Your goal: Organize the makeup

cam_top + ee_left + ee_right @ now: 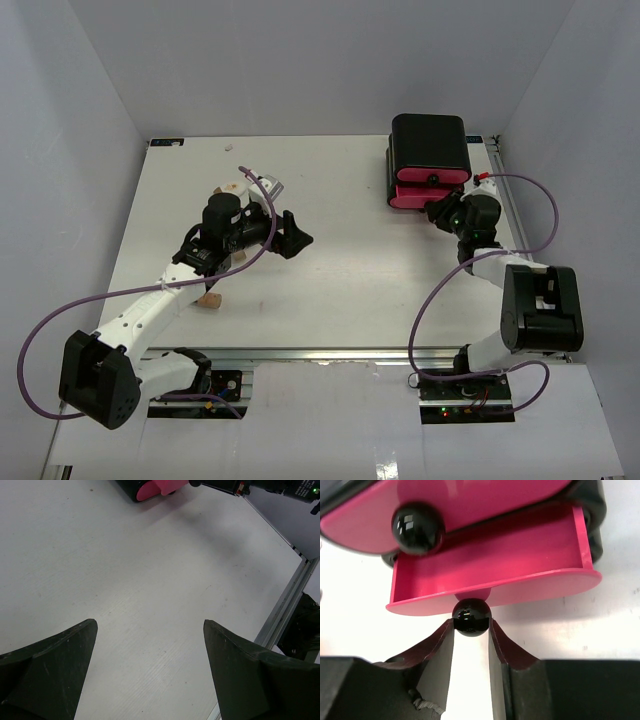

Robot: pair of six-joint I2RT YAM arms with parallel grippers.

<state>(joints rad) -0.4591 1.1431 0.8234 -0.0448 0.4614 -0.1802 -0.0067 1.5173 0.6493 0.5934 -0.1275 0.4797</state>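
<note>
The right gripper (471,625) is clenched on the glossy black ball knob (471,615) of the lower bright pink plastic drawer (495,565). One finger presses each side of the knob. That drawer stands pulled out from the black box with rounded corners (430,140) at the far right of the white table (340,290). The upper pink drawer (470,500) sits further in above it and carries its own black knob.

The left gripper (293,236) is released, its dark fingers (55,665) spread wide over bare table, grasping nothing.

Several makeup pieces show, all on the left side, well apart from the box. A tan cork-like cylinder (210,300) lies on the table just beside the left forearm. A beige-white oval piece (232,187) lies beyond the left wrist, partly hidden by it.
</note>
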